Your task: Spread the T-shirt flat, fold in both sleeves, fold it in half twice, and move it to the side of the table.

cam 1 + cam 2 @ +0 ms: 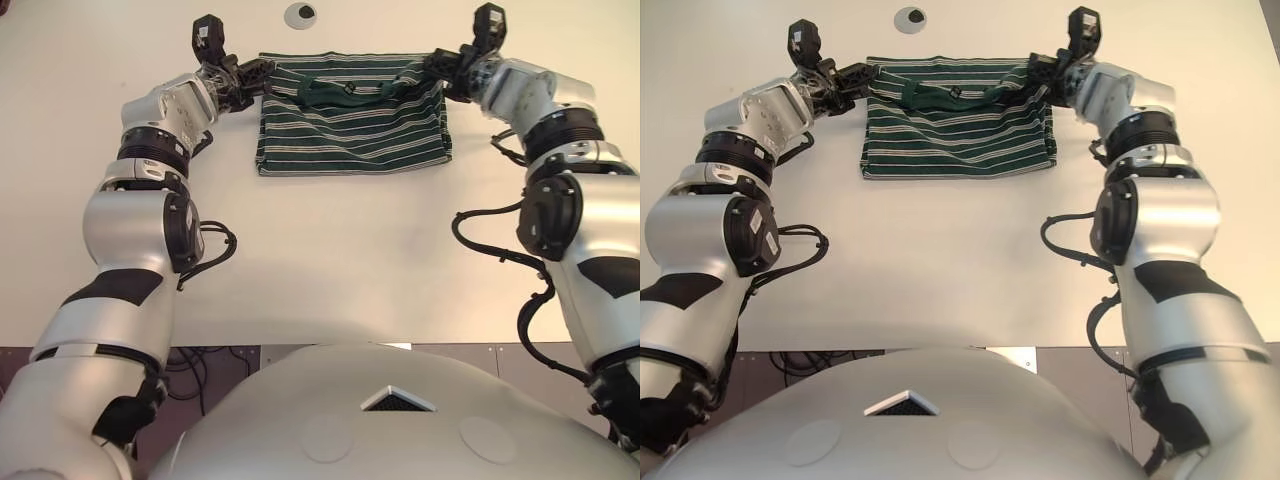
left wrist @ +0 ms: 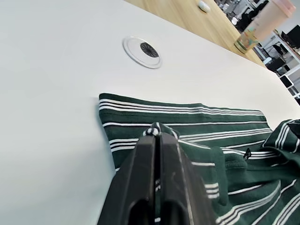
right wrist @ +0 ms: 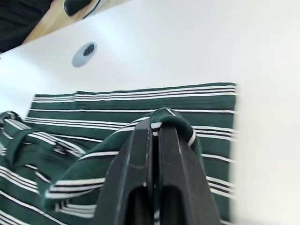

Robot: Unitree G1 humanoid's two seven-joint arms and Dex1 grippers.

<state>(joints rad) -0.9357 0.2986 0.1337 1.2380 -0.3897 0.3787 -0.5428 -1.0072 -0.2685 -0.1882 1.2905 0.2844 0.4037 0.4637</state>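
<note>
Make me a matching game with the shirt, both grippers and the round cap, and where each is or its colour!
1 shirt
2 left gripper
3 right gripper
4 round cap

A shut on the shirt's right side
B set in the table beyond the shirt
C green, white stripes
D shut on the shirt's left side

Pairs: 1-C, 2-D, 3-A, 4-B

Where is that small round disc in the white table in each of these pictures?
Left eye view: the disc at the top edge, beyond the T-shirt.
Right eye view: the disc at the top edge, left of centre.
Left wrist view: the disc beyond the T-shirt's corner.
Right wrist view: the disc beyond the T-shirt's striped edge.
Shared landmark: the T-shirt's striped far edge.
</note>
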